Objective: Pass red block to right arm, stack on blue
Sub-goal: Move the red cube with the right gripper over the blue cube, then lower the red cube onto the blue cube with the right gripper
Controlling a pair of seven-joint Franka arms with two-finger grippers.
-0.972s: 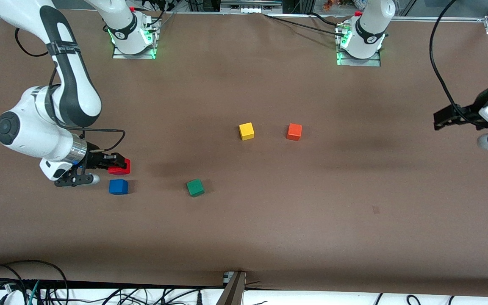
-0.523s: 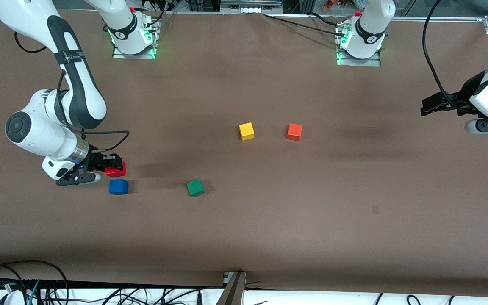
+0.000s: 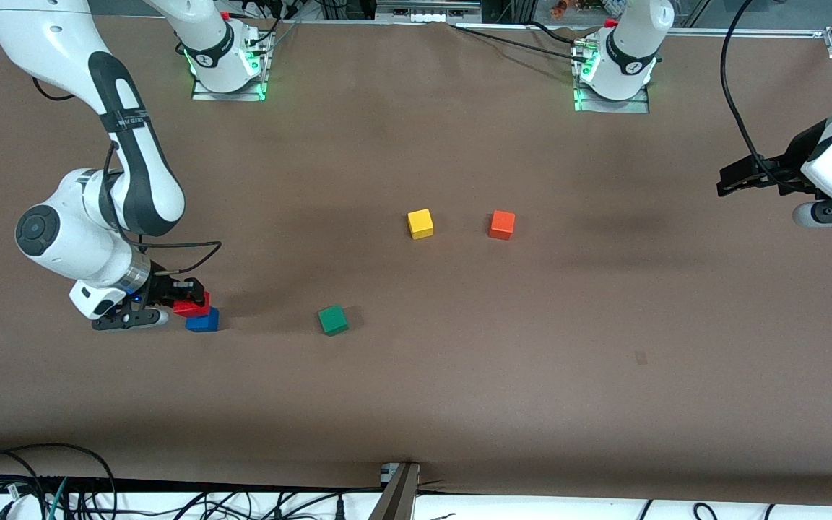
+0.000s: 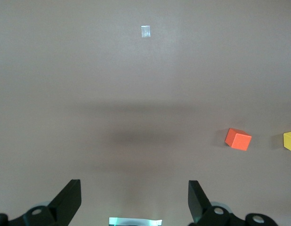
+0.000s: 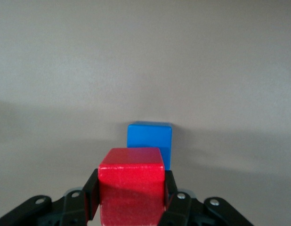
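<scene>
Red block (image 3: 191, 305) sits clamped between the fingers of my right gripper (image 3: 186, 296), low over the worktop (image 3: 459, 375) at the right arm's end. From the front camera it overlaps the upper edge of the blue cube (image 3: 203, 321), which rests on the worktop just under and slightly nearer the camera. In the right wrist view I see the red block (image 5: 131, 181) pinched on both sides by the black fingers (image 5: 176, 193), with the blue cube (image 5: 149, 141) partly hidden by it; I cannot tell whether the two cubes touch.

Around that spot I see little in the way. A green cube (image 3: 332, 319) lies on the worktop toward the middle, well apart from the blue one and about as near the camera. A yellow cube (image 3: 420, 223) and an orange cube (image 3: 502, 224) sit side by side farther from the camera, near the centre, well apart from the stack site. The right arm's own black cable (image 3: 192, 249) loops above the gripper.

My left gripper (image 3: 737, 180) waits up in the air over the left arm's end of the worktop, fingers spread wide and holding nothing. Its wrist view shows both fingertips (image 4: 70, 197) apart over bare brown surface, with the orange cube (image 4: 238, 139) and the edge of the yellow one (image 4: 290, 141) off to one side, and a small pale mark (image 4: 145, 31) on the worktop.
</scene>
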